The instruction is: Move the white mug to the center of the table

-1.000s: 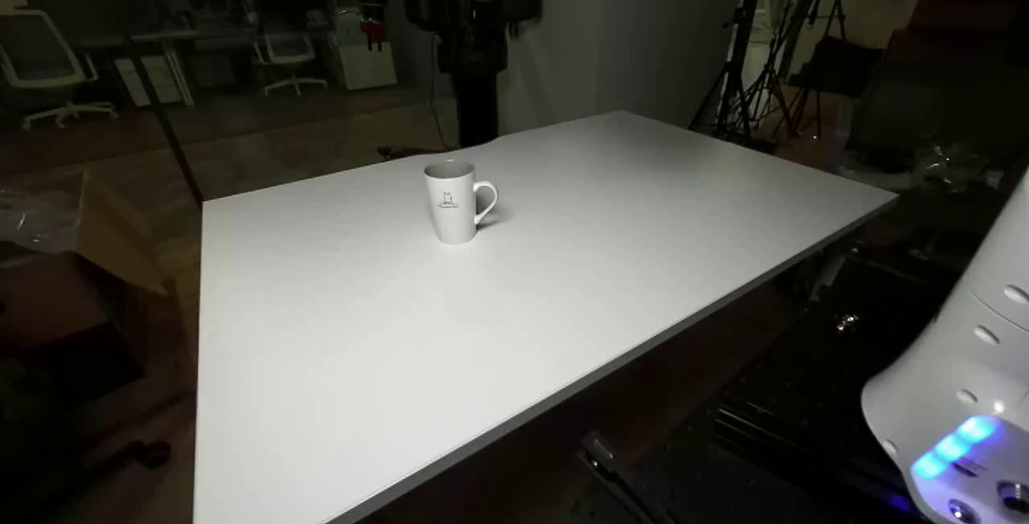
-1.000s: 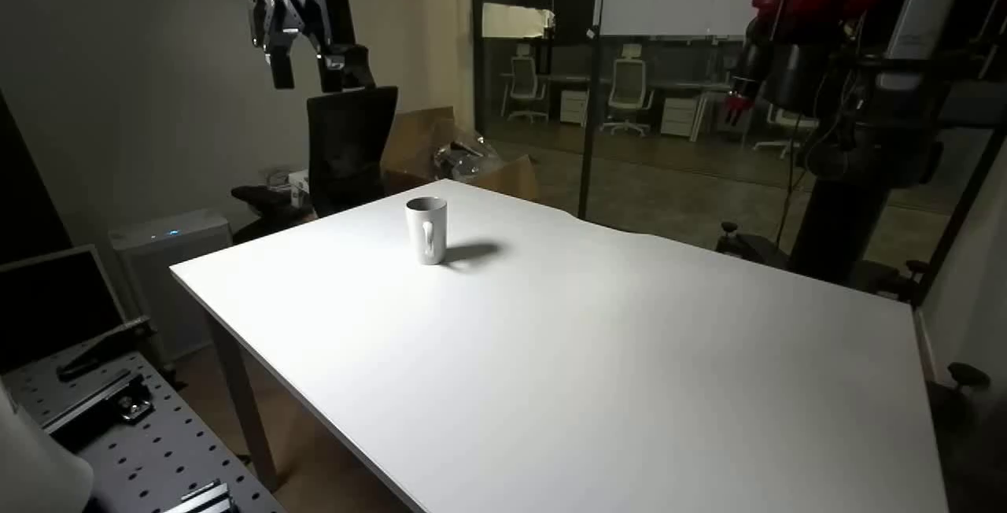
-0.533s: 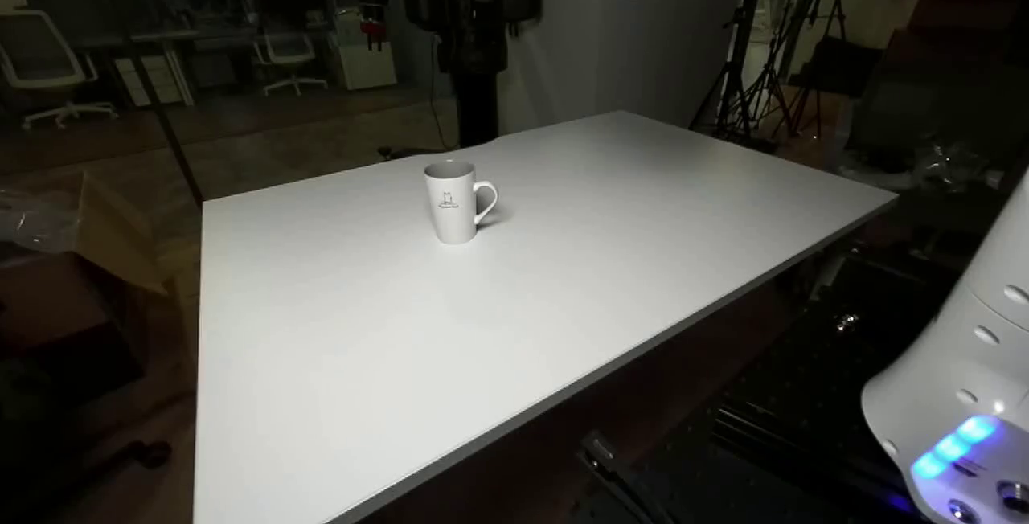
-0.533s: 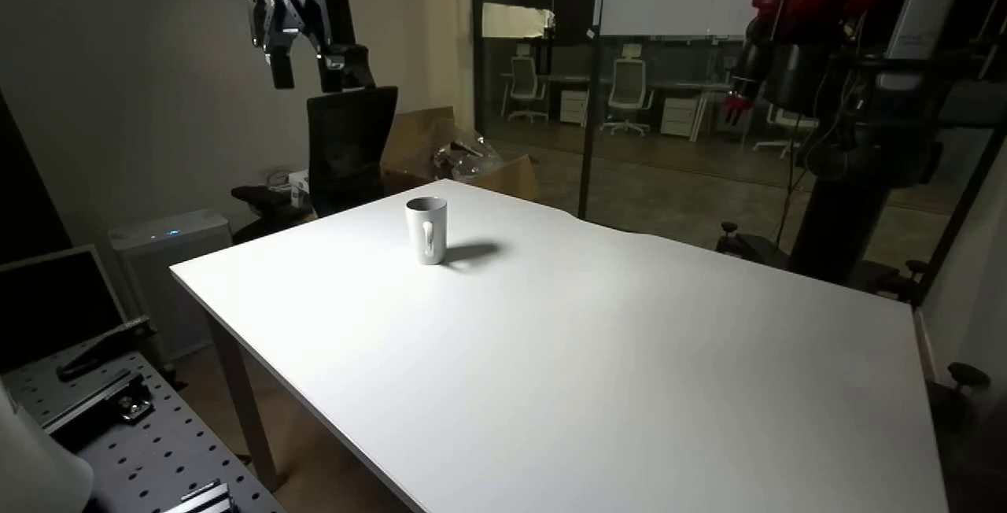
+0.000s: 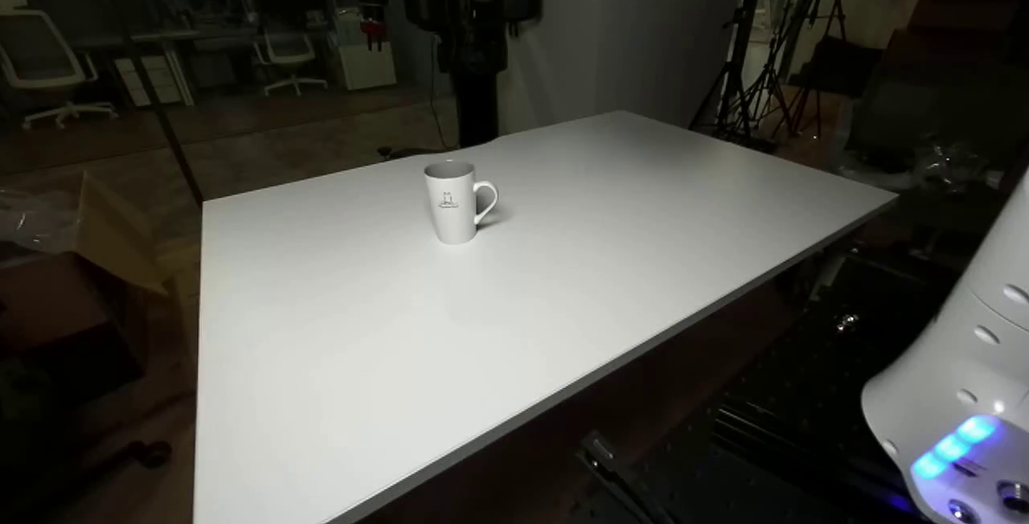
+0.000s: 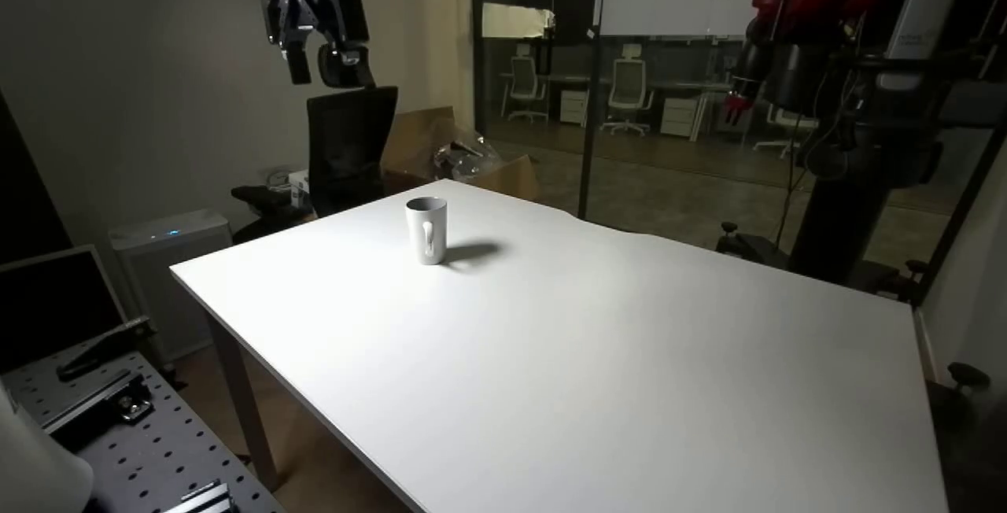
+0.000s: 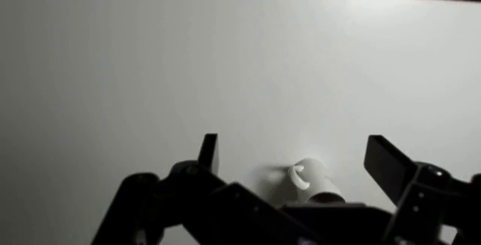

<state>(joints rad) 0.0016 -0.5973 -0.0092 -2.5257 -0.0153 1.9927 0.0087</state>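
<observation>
Mug (image 6: 417, 231) stands upright on counter (image 6: 590, 356), toward left end in an exterior view, off ctr., handle (image 6: 429, 238) facing near side. Hand (image 6: 321, 72), released, hangs high over counter, well apart from mug, w/ wide gap b/w fingers (image 7: 389, 167). Blk chair (image 6: 350, 147) beyond counter, far left.

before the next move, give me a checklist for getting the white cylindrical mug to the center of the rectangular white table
1. Black two-fingered claw open: ok, its fingers stand wide apart.
2. White cylindrical mug upright: ok, it stands on its base.
3. Mug at the center of the rectangular white table: not ok, it stands toward one end.
4. Claw down at the mug: not ok, it hangs well above.
5. White loop handle out of the fingers' way: not ok, in the wrist view it faces the finger at picture left.
6. Mug empty: cannot tell, its inside bottom is hidden.
</observation>
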